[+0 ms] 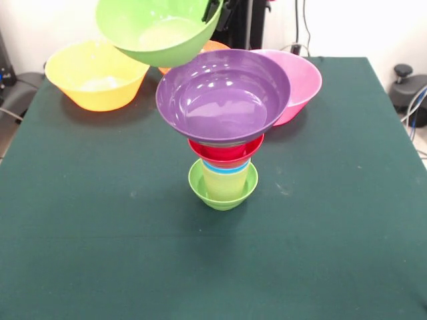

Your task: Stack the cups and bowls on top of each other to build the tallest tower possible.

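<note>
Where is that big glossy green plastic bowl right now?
In the front view the large green plastic bowl hangs tilted in the air at upper left, held at its rim by the gripper, above the yellow bowl and beside the purple bowl topping the tower.

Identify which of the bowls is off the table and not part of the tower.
The large green bowl: it hangs tilted in the air at the top, while the yellow bowl and pink bowl rest on the table.

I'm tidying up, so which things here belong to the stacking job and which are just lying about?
Job: multicoloured plastic tower, large green plastic bowl held aloft, large yellow plastic bowl, large pink plastic bowl, orange bowl.
Lying about: cables beside table.
</note>
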